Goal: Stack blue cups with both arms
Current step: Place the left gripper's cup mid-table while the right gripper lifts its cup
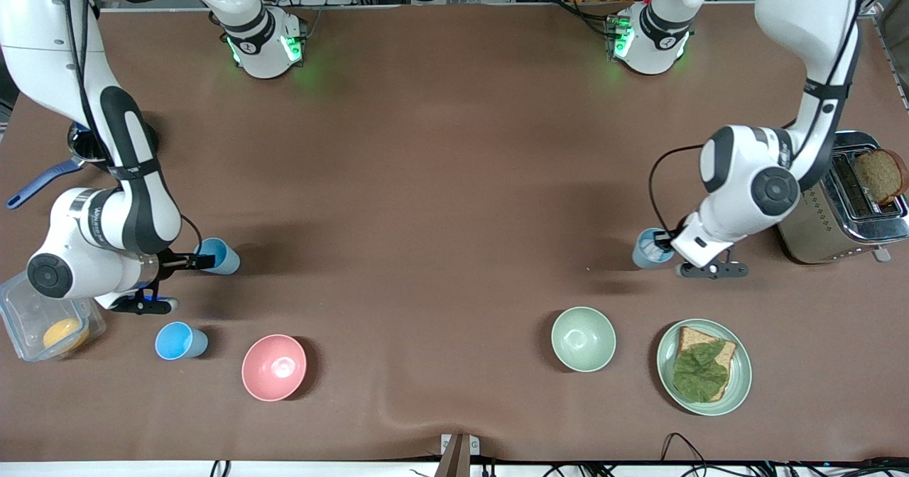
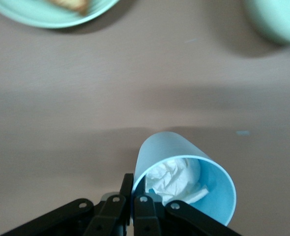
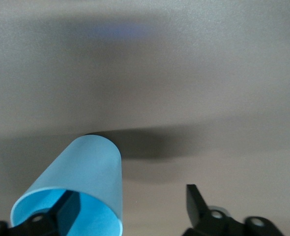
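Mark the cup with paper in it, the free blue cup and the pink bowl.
cup with paper (image 2: 211,196): left wrist view, inner wall near the rim.
free blue cup (image 1: 175,340): front view, inside of its mouth.
pink bowl (image 1: 257,381): front view, inner wall.
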Controlling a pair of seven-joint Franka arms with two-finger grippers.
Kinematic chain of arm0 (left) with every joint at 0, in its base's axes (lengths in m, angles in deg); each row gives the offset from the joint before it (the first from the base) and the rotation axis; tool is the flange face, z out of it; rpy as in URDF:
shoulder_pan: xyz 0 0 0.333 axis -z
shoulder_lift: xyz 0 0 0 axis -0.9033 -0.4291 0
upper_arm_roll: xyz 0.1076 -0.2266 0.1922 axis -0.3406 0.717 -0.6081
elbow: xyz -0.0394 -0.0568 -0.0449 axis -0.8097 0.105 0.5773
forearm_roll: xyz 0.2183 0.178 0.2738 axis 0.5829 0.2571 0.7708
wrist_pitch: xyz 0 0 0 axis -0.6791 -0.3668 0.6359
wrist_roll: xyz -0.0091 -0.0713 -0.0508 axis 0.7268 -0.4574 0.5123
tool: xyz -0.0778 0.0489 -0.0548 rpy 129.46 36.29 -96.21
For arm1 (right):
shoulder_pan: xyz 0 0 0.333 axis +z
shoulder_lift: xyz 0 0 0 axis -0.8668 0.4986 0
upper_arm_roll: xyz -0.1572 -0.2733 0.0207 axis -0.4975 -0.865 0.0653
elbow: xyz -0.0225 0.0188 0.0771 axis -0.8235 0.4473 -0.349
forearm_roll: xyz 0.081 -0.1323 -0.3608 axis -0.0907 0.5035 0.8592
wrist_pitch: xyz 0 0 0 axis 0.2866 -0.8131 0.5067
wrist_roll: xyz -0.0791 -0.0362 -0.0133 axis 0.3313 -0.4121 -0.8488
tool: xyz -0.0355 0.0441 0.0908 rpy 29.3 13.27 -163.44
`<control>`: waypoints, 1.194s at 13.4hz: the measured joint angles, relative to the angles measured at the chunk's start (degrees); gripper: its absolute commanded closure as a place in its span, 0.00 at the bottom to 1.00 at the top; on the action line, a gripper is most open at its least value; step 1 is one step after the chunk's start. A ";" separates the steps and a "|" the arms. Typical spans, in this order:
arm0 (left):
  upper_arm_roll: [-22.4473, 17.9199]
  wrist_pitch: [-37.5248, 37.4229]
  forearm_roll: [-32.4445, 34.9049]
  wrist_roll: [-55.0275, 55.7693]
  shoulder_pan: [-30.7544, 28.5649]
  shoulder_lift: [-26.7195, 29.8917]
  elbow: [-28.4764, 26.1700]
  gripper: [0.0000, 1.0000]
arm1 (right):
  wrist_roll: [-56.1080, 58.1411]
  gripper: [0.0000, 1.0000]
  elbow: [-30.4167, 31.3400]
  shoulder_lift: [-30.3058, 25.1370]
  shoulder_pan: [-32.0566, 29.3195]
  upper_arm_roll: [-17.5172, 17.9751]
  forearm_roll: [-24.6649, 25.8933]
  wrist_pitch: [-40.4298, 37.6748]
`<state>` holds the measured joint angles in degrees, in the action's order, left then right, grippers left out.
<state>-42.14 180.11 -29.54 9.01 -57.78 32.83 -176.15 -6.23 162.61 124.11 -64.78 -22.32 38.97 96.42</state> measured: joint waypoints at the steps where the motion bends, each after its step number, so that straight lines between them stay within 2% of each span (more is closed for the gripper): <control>1: 2.70 -1.11 0.00 3.50 0.16 0.85 1.09 1.00 | 0.00 1.00 0.00 0.08 0.01 0.05 0.00 0.01; 3: 7.21 -2.76 0.00 10.89 1.25 1.22 3.81 1.00 | 0.00 1.00 0.00 0.26 0.01 0.06 0.00 0.13; 5: 9.45 -2.96 0.00 19.10 3.90 0.04 6.49 1.00 | 0.00 1.00 0.01 0.40 0.01 0.07 0.00 0.20; 11: 9.72 -2.96 0.00 40.36 15.31 -11.93 18.32 1.00 | 1.09 1.00 -0.38 0.31 0.12 0.36 0.00 0.12; 14: 9.66 -2.95 0.00 45.43 19.95 -18.47 23.92 1.00 | 3.29 1.00 -1.32 -0.09 0.16 0.42 0.01 -0.89; 16: 9.52 -2.90 0.00 46.76 21.95 -20.77 25.22 1.00 | 5.24 1.00 -2.19 -1.39 0.24 0.58 0.00 -3.28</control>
<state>-32.63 177.21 -29.54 55.77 -35.83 12.06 -150.93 -0.99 160.42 122.73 -64.55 -21.74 38.97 93.14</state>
